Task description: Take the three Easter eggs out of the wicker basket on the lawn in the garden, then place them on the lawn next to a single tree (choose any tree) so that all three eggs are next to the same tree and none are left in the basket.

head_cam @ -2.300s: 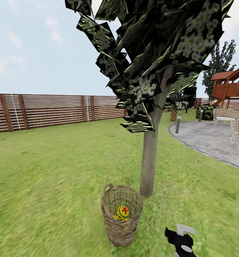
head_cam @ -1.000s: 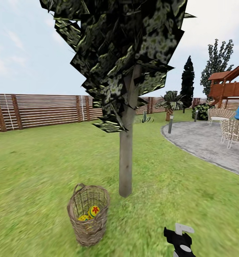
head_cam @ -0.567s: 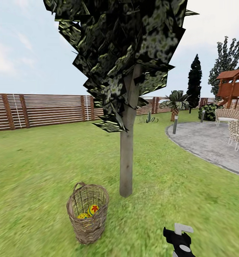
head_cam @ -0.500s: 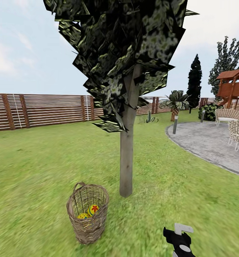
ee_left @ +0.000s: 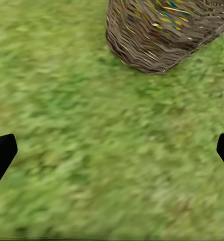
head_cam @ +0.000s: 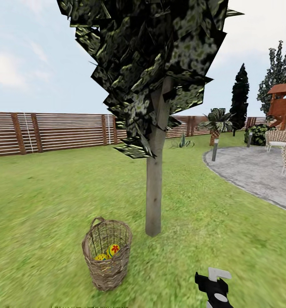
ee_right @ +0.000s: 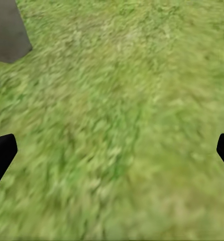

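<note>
The left gripper (ee_left: 112,150) is spread wide, its two dark fingertips (ee_left: 1,153) at the far edges of the wrist view with nothing but lawn (ee_left: 92,150) between them. The basket (ee_left: 159,35) stands ahead of it, apart from the fingers, with egg colours glinting through the weave. The right gripper (ee_right: 112,150) is likewise spread and empty over grass, the grey foot of the tree (ee_right: 9,32) ahead of it and off to one side.

From the head view, the basket (head_cam: 107,254) sits on the lawn just beside the trunk (head_cam: 154,184), and the eggs (head_cam: 113,250) lie deep inside it.

The likely trouble is the reach: the basket is narrow and deep, so a wide-open gripper may catch the rim or handle and tip it. A round egg could also slip from the fingers or roll away from the tree once set down.

Only two eggs can be made out; the third is hidden under them or behind the wicker. The right arm (head_cam: 214,287) is cut off at the frame edge, and its jaws cannot be read there.
</note>
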